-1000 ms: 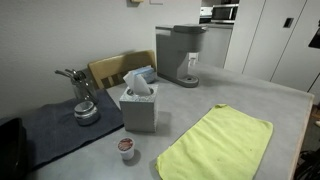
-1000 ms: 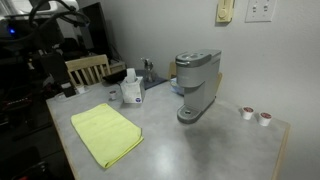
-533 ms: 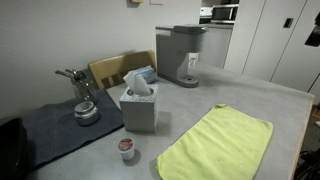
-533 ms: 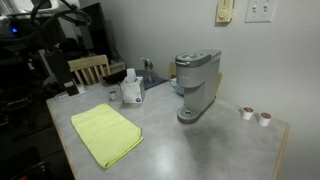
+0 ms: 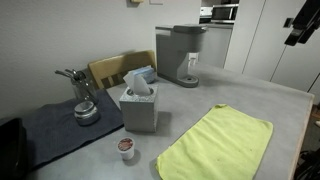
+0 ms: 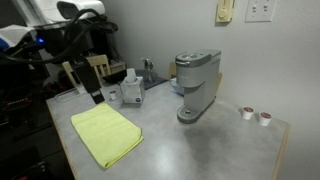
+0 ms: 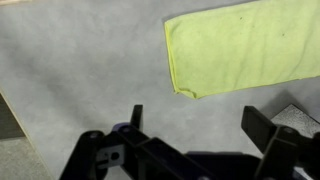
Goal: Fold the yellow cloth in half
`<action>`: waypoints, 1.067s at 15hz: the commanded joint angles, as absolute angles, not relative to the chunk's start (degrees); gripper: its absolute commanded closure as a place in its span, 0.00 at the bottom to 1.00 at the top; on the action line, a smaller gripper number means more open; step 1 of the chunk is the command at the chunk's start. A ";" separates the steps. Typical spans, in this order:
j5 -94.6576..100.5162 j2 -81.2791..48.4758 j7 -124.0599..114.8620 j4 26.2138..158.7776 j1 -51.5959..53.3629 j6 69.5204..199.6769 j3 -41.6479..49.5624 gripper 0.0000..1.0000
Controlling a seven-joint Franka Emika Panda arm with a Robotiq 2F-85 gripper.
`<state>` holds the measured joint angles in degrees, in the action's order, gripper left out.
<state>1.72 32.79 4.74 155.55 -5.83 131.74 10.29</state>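
Note:
The yellow cloth point(image 5: 218, 145) lies flat and unfolded on the grey table, in front of the tissue box; it also shows in the exterior view from the other side point(image 6: 105, 135). In the wrist view one short end of the cloth point(image 7: 245, 50) is at the top right. My gripper point(image 7: 200, 125) is open and empty, high above bare table just off that end of the cloth. In an exterior view the gripper point(image 6: 82, 85) hangs over the table's far left edge. Only a dark part of the arm point(image 5: 300, 25) shows at the top right of the other exterior view.
A grey tissue box point(image 5: 138, 105) stands beside the cloth. A coffee machine point(image 5: 180, 55) stands at the back. A dark grey-blue mat point(image 5: 60, 130) holds a metal object point(image 5: 82, 100). A coffee pod point(image 5: 126, 148) stands near the mat. Two pods point(image 6: 254, 115) stand near the far corner. A wooden chair point(image 5: 115, 68) stands behind.
The arm has swung in toward the table. It now shows at the top right of one exterior view and lower over the table's edge in the other. The cloth has not moved.

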 commanded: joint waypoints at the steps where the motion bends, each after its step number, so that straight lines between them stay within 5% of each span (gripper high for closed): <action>1: -0.29 23.93 17.57 150.46 -5.16 134.94 17.03 0.00; 2: -1.66 22.42 22.17 148.88 -1.70 134.05 22.15 0.00; 3: -0.15 27.74 15.50 152.71 -6.08 133.52 15.29 0.00; 16: -13.27 15.66 25.64 152.22 0.18 143.25 19.56 0.00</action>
<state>-9.78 20.78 23.73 151.85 -0.69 138.55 20.90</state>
